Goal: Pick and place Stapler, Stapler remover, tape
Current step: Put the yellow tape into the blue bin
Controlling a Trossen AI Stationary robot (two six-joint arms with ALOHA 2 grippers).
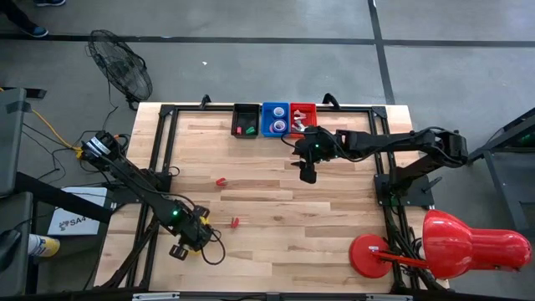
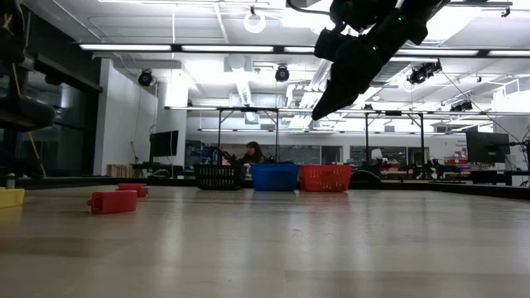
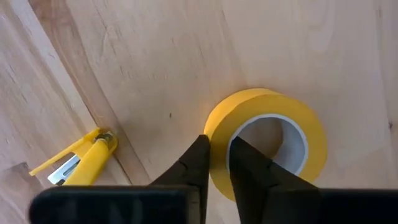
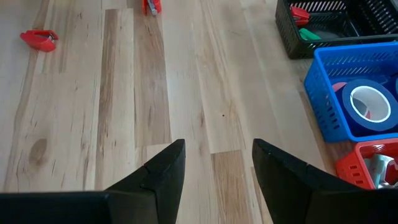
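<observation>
Three baskets (image 1: 275,119) stand in a row; two red items (image 1: 221,181), perhaps staplers, lie apart. The left gripper (image 3: 219,163) pinches the yellow tape roll's (image 3: 273,134) wall beside one yellow stapler; the right gripper (image 4: 216,163) hangs spread.

A roll of yellow tape (image 3: 267,140) is seen lying flat on the pale wooden surface (image 3: 155,56). Its near wall is pinched by the left gripper (image 3: 219,155), one dark finger (image 3: 193,165) being set outside the roll and the other inside its hollow. A yellow stapler is seen lying nearby, apart from the tape.
</observation>
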